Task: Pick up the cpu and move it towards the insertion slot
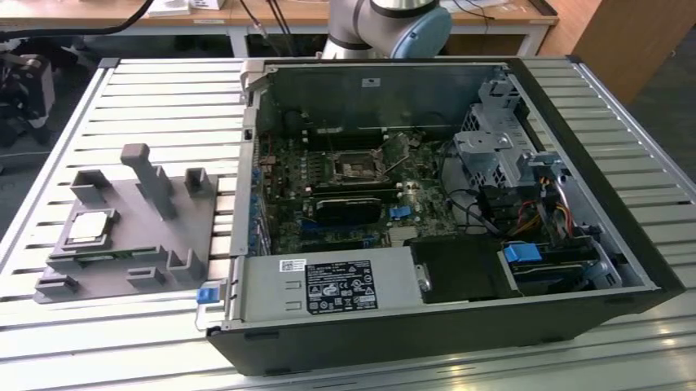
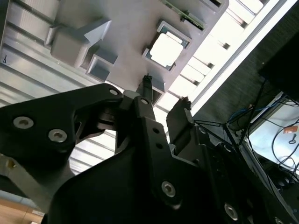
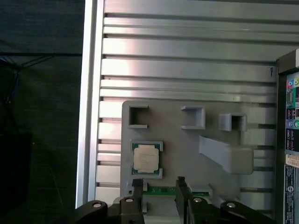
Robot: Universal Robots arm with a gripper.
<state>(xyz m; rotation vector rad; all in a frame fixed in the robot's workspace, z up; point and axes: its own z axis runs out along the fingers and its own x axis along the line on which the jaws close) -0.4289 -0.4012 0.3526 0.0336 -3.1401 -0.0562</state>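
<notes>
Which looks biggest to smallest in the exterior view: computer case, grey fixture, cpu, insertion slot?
1. computer case
2. grey fixture
3. cpu and insertion slot: they look about alike, and they sit at different depths from the camera, so I won't rank them.

Robotics lab, slatted aluminium bench point(image 1: 163, 90), opened computer case point(image 1: 435, 346), robot arm point(image 1: 392, 24) behind
</notes>
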